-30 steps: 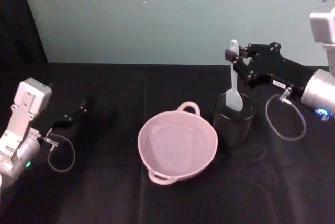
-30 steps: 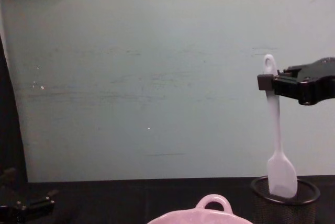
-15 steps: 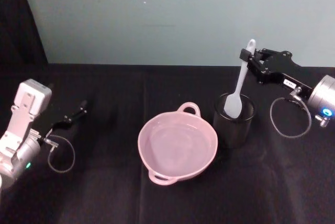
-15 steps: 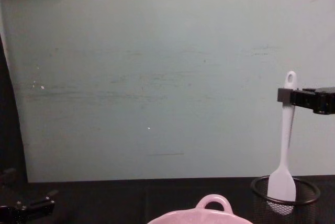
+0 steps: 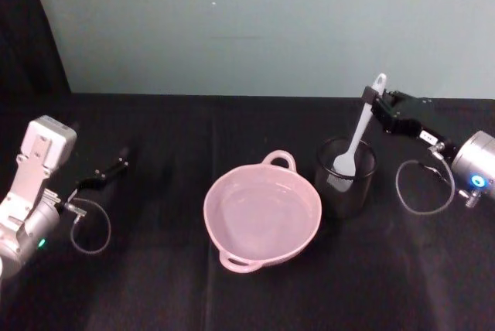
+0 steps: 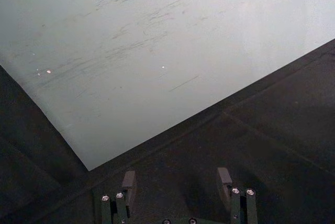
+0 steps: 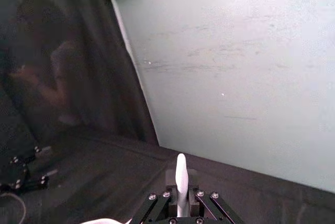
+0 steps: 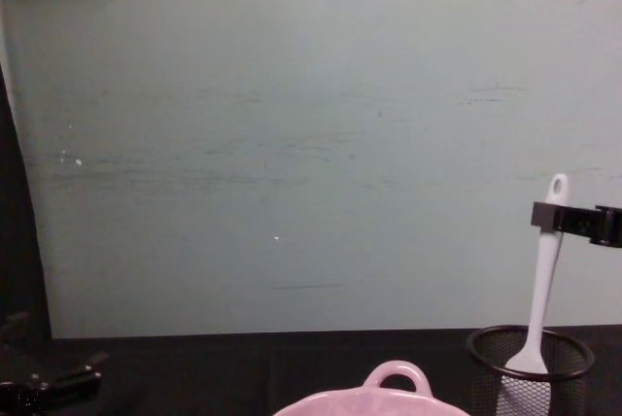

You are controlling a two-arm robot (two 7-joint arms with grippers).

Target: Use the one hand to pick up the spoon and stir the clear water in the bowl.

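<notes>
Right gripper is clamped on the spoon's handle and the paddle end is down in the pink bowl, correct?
Not quite. The right gripper is clamped on the spoon near its handle end, but the paddle end is down in the black mesh cup, not the pink bowl. The head view shows the bowl beside the cup, holding no utensil.

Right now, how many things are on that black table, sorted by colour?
Pink: 1, the bowl
White: 1, the spoon, held by the right gripper
Black: 1, the mesh cup
Total: 3
</notes>
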